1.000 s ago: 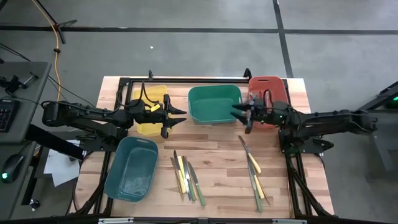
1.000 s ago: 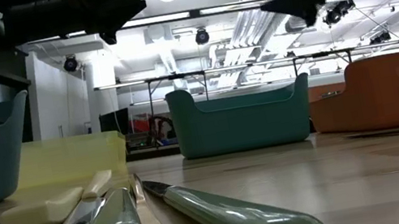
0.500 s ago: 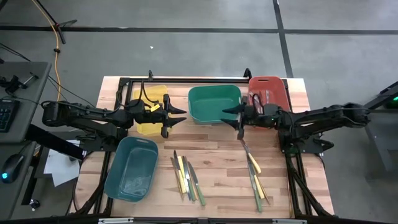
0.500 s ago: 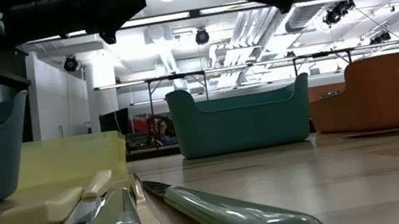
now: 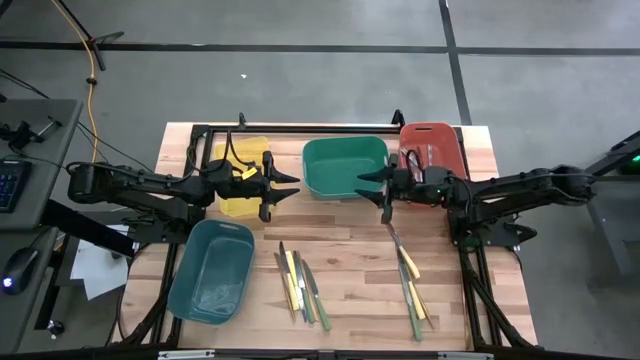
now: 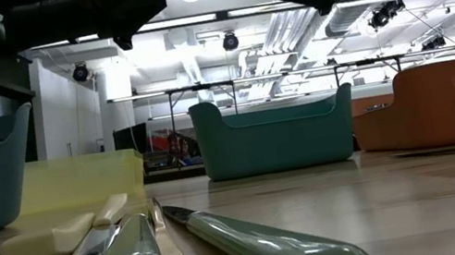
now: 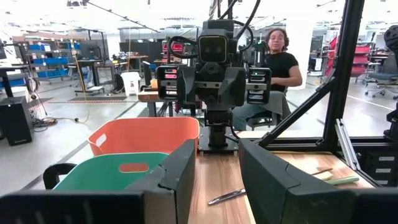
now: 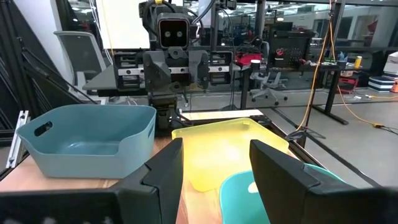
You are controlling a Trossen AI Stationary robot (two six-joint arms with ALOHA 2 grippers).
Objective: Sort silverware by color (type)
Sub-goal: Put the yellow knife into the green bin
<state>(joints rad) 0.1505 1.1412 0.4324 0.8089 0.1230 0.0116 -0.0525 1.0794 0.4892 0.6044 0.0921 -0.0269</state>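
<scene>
While the silverware [image 5: 300, 285] lay near, the left gripper [image 5: 283, 187] and right gripper [image 5: 372, 187] hovered apart (both open, empty) flanking the green bin [image 5: 344, 166].

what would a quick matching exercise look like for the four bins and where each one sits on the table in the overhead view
Bins:
1. yellow bin
2. green bin
3. red bin
4. teal bin

Places in the high view:
A. back edge, middle, between the two arms
B. nearer the front, on the left arm's side
C. back corner on the right arm's side
D. back, on the left arm's side, under the left tool

Pairs: 1-D, 2-A, 3-C, 4-B
</scene>
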